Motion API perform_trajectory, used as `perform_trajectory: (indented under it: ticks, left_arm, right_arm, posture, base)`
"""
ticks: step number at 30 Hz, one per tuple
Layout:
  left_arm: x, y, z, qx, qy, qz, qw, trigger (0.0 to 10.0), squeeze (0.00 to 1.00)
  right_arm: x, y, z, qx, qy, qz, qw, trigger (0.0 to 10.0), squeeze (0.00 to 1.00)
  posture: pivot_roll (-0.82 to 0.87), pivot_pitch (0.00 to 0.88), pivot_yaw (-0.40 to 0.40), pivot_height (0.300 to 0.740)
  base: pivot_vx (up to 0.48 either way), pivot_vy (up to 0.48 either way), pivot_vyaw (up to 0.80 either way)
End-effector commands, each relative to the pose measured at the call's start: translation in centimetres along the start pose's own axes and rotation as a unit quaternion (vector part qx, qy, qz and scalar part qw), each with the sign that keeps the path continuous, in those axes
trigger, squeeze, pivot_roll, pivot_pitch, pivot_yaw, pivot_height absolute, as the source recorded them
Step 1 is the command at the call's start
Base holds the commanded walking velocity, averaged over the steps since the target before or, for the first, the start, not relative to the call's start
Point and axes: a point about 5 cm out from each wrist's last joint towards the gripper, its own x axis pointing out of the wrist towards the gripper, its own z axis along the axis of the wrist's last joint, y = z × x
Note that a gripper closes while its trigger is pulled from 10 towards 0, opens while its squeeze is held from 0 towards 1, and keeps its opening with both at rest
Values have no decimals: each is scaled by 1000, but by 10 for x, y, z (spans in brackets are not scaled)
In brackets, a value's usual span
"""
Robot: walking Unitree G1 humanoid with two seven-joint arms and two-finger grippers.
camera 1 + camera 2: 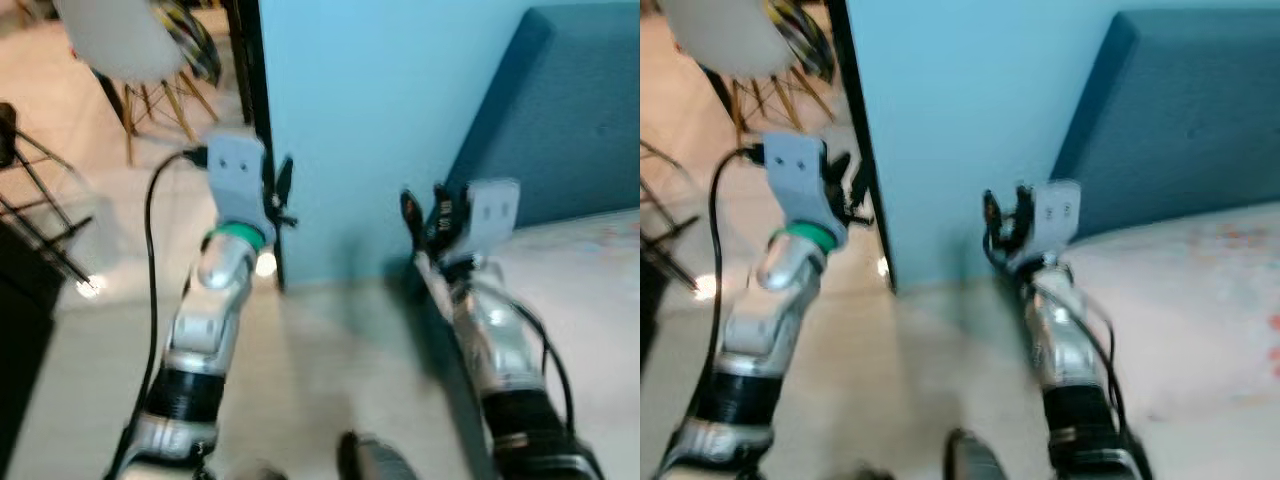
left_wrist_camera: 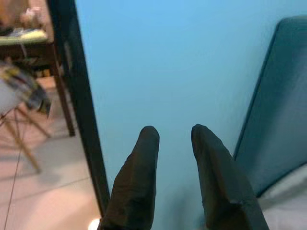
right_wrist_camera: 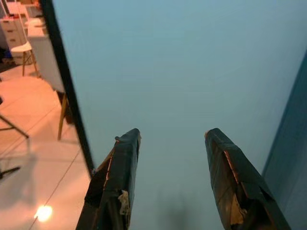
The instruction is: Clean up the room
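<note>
A dark rounded shape (image 1: 372,462), too blurred to name, sits nearest the camera between the silver arms. The left gripper (image 2: 172,136) holds its black fingers slightly parted, empty; the right gripper (image 3: 172,139) spreads wider, also empty. Both face the pale blue wall (image 1: 380,100) beside the teal padded headboard (image 1: 570,110). Nothing to tidy is in hand; cleanup seems barely begun. The left wrist view adds a dark wooden table (image 2: 29,45)

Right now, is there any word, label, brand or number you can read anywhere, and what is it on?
None can be read.
The blue wall and the dark blue headboard are bare.
The bedsheet has faint coloured marks, too blurred to tell whether they are print or text.
</note>
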Motion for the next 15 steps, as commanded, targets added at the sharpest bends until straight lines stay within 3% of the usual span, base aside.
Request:
perform_trajectory:
  ticks: [1, 7, 15]
  left_arm:
    - [-2, 3, -4, 0, 7, -1, 1000, 10000, 0]
    - [-3, 1, -5, -2, 9, -23, 1000, 10000, 0]
    - [-3, -8, 0, -21, 0, -63, 998, 10000, 0]
  right_arm:
    - [-2, 3, -5, 5, 9, 2, 1000, 10000, 0]
    - [-2, 2, -4, 8, 9, -1, 1000, 10000, 0]
    - [-1, -1, -2, 9, 5, -6, 1000, 10000, 0]
  posture:
    - [-64, 33, 41, 736]
    - [-64, 30, 41, 736]
    - [-66, 33, 43, 736]
  base:
    - [446, 0, 0]
    - [397, 0, -800]
    - [0, 0, -800]
